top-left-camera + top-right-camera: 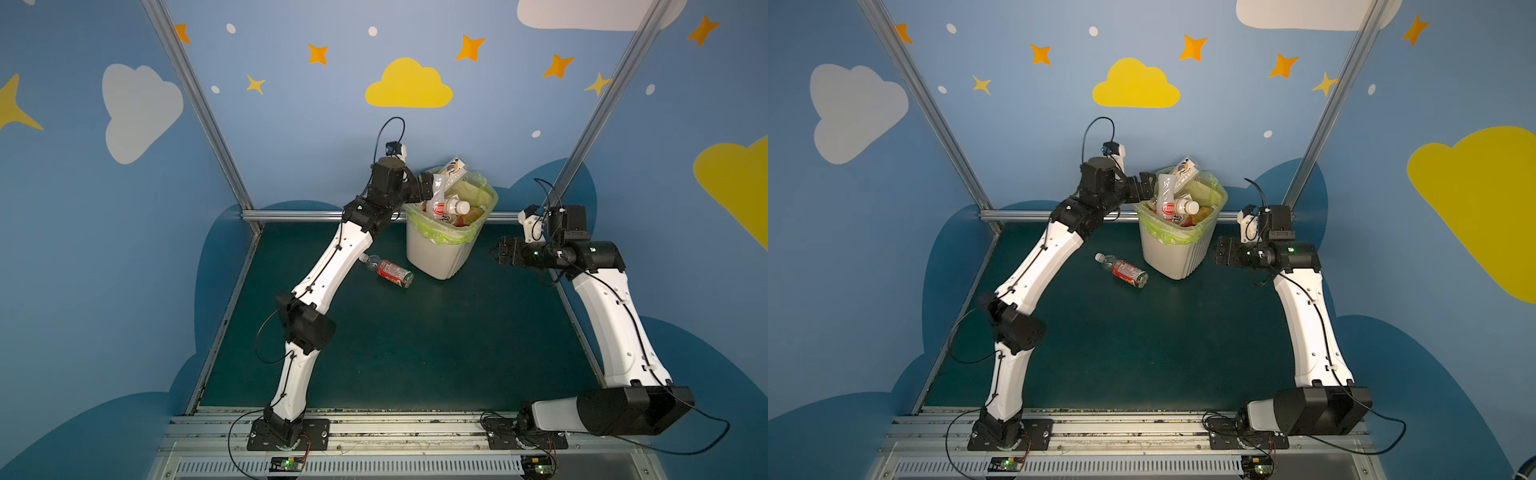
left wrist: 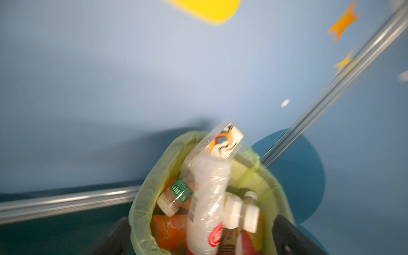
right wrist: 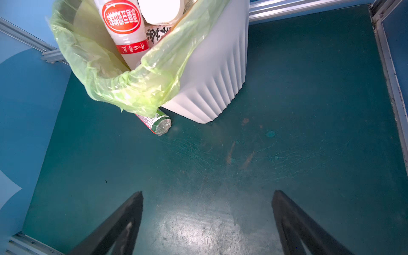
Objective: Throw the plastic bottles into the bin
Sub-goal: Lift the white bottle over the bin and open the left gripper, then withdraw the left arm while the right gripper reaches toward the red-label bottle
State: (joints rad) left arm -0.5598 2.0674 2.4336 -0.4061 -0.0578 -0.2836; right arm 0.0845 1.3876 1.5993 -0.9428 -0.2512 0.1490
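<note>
The near stretch of the green mat (image 1: pixel 415 353) lies bare. Further in, one clear bottle (image 1: pixel 388 272) with a red label lies flat on its side. Its long axis runs slantwise: the white cap points left and a little away, toward the left arm, and the base points at the foot of the bin (image 1: pixel 432 253), just beside it.

To the right of the bin, the right gripper (image 1: pixel 497 251) hangs above the mat with its fingers (image 3: pixel 130 212) spread wide and nothing between them.

The bin stands at the back, its yellow-green bag (image 1: pixel 440 235) folded over the rim and heaped with bottles. A white-capped bottle (image 1: pixel 455 206) lies across the heap, cap pointing right. At the left rim, the left gripper (image 1: pixel 429 188) stands wide open. A milky bottle (image 1: pixel 438 195) with a red label stands almost upright just beyond it, lower end among the others, blurred and seemingly free of the fingers.
</note>
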